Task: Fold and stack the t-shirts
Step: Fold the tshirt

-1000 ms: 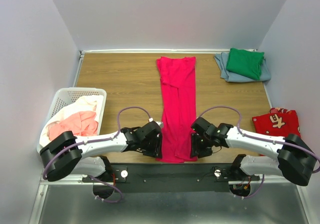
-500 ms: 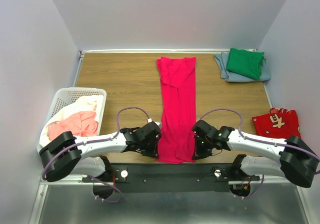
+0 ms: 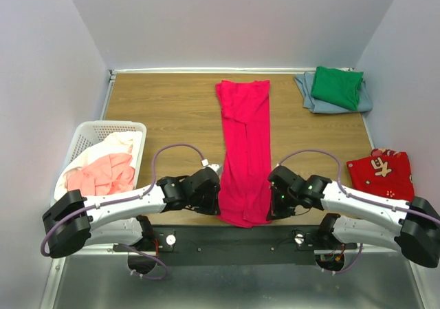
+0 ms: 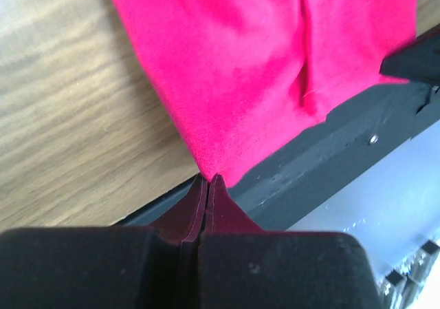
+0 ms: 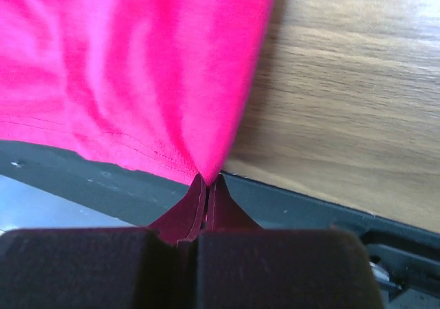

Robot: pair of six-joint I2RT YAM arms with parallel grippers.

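A crimson-pink t-shirt (image 3: 245, 144) lies folded into a long strip down the middle of the wooden table (image 3: 165, 109), its near end hanging at the table's front edge. My left gripper (image 4: 207, 178) is shut on the shirt's near left corner (image 4: 213, 161). My right gripper (image 5: 207, 178) is shut on the near right corner (image 5: 206, 159). In the top view the left gripper (image 3: 218, 204) and right gripper (image 3: 269, 206) flank the shirt's near end. A green t-shirt (image 3: 336, 87) lies folded on a grey-blue one (image 3: 311, 100) at the far right corner.
A white lattice basket (image 3: 89, 133) at the left holds salmon-pink (image 3: 103, 173) and white (image 3: 120, 142) cloth. A red printed cloth (image 3: 380, 170) lies at the right edge. A black rail (image 3: 234, 237) runs along the table's front edge.
Both grippers went from open to shut on the shirt's near corners. Both have lifted them slightly, bunching the near end; both arms have shifted a little.
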